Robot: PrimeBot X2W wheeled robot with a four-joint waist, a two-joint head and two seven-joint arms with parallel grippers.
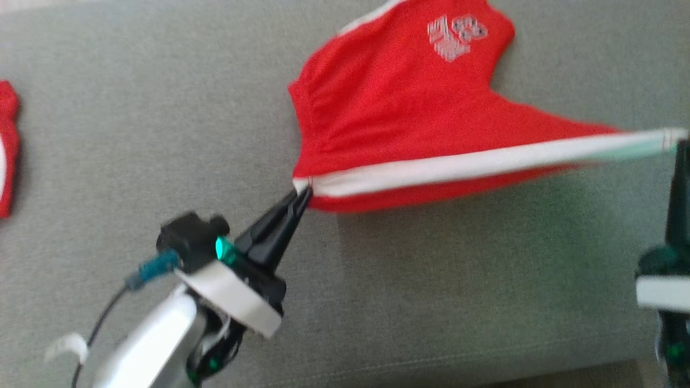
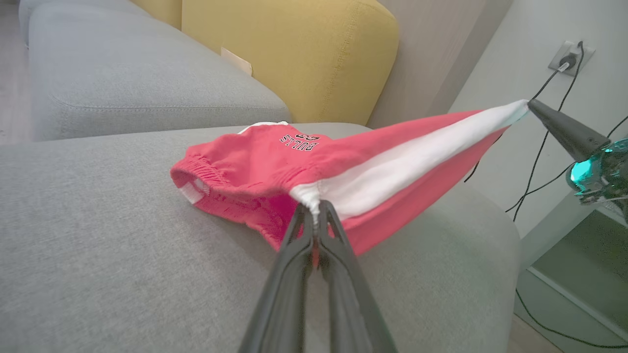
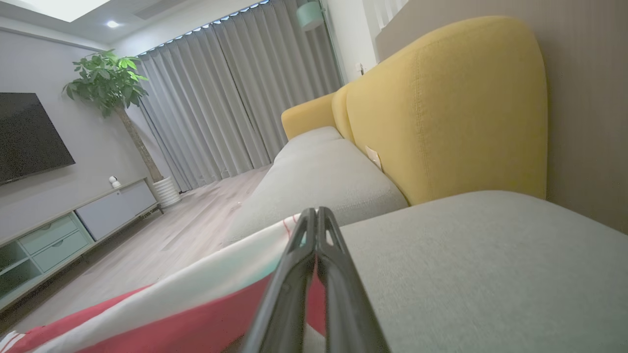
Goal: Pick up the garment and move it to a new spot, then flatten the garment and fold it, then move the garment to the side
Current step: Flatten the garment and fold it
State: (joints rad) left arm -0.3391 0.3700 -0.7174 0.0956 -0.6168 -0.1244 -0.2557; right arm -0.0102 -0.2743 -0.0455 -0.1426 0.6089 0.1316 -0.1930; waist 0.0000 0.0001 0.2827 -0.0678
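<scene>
The garment [image 1: 409, 113] is a pair of red shorts with a white side stripe and a pale printed logo, stretched taut over the grey sofa seat [image 1: 161, 97]. My left gripper [image 1: 302, 195] is shut on the waistband end of the stripe; the left wrist view shows the garment [image 2: 274, 166] pinched at that gripper [image 2: 314, 212]. My right gripper [image 1: 680, 141] at the right edge is shut on the stripe's hem end, and the right wrist view has the gripper [image 3: 316, 213] closed over the garment's [image 3: 162, 314] cloth. The far half of the garment rests on the seat.
Another red and white cloth [image 1: 8, 145] lies at the left edge of the seat. Yellow back cushions [image 2: 294, 54] stand behind the sofa. A wall socket with black cables [image 2: 569, 56] is beyond the sofa's right end. The seat's front edge [image 1: 485, 374] runs along the bottom.
</scene>
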